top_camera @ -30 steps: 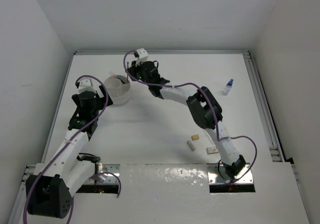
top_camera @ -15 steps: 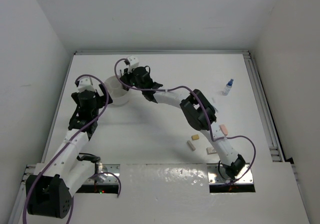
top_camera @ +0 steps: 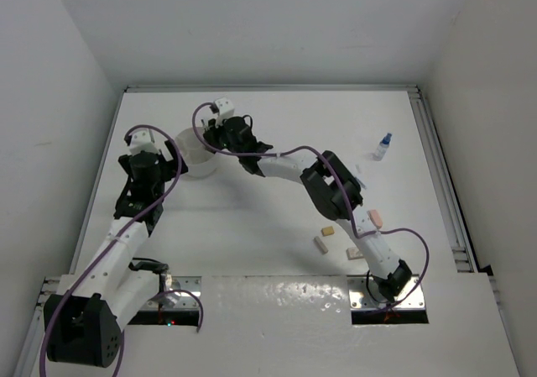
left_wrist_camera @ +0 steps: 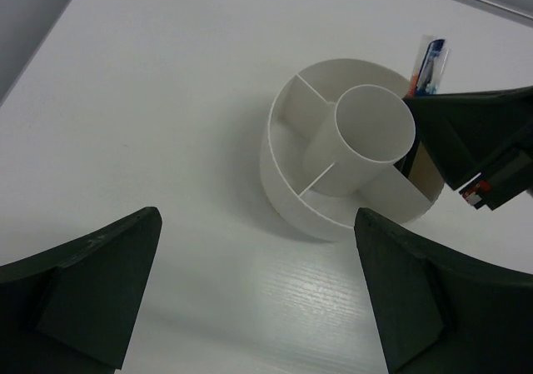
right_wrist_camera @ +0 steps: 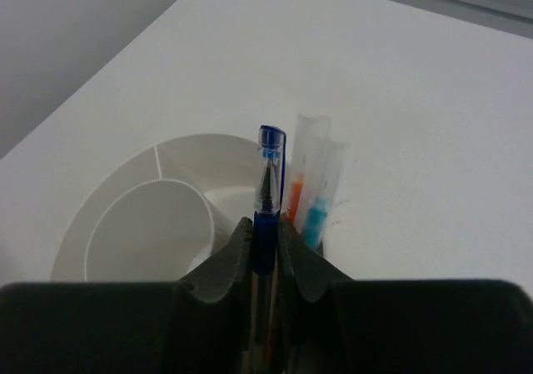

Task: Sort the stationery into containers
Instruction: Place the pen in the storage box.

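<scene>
While the right gripper (right_wrist_camera: 265,249) is pinching the blue pen (right_wrist_camera: 268,182) upright at the tub (left_wrist_camera: 279,182) rim beside two other pens (right_wrist_camera: 315,216), the left gripper (left_wrist_camera: 256,216) is hovering spread wide; a release off-centre is likely risking the pen catching the rim and toppling outside.

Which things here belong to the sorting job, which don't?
Job: round white compartmented tub; blue clear-barrelled pen in right gripper; small blue-capped bottle; tan block eraser; pink block eraser.
Not job: purple arm cables; metal table-edge rail.
</scene>
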Motion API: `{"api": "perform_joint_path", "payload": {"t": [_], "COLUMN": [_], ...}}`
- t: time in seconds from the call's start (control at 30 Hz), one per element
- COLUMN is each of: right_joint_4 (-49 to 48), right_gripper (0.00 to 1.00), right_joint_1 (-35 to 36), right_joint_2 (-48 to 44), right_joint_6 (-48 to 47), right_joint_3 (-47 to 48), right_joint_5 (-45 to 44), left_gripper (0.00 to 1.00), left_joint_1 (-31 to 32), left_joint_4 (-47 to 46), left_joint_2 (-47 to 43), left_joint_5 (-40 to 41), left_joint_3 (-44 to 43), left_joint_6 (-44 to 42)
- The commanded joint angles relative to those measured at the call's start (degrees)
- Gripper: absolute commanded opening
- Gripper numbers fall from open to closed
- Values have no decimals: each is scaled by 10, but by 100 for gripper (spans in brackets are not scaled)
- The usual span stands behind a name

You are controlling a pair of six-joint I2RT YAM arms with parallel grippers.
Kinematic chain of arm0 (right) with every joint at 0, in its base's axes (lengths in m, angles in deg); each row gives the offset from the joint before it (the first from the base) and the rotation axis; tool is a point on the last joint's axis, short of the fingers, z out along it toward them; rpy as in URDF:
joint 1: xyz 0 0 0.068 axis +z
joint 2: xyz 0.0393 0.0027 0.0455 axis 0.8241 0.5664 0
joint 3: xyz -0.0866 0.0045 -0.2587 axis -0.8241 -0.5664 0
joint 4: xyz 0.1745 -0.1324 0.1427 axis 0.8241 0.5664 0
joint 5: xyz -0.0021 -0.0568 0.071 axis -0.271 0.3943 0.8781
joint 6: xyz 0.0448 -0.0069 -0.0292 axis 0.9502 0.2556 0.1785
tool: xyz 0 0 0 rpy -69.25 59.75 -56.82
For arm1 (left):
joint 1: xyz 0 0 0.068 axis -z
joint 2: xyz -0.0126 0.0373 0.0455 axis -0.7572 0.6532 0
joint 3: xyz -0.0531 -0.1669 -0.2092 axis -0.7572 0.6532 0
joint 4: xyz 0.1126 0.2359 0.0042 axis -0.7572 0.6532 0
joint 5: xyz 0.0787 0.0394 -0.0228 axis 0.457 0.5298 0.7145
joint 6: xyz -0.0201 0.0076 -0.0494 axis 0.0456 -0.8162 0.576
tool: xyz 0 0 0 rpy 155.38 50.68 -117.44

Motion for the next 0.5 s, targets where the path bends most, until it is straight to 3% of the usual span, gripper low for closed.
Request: {"api": "perform_joint_path", "payload": {"t": [0.0,0.1,0.47], "right_joint_4": [15,12,-28], "right_gripper": [16,21,22], "right_joint_1": [-1,0,0], "right_joint_2": [-20,-27,-71], "right_joint_6": [-10,-11,1], "right_joint_3": [-17,-21,-57], "right_joint_5": [-12,-13,-13], "left_gripper": [100,100,99], "left_joint_1": [-8,-9,-8], "left_joint_4": [-33,-38,-43], "left_joint_2": [-4,-4,-6], "left_joint_5": [-7,-10,-21], "left_joint_3": [0,2,4], "left_joint_6": [-8,-8,-8]}}
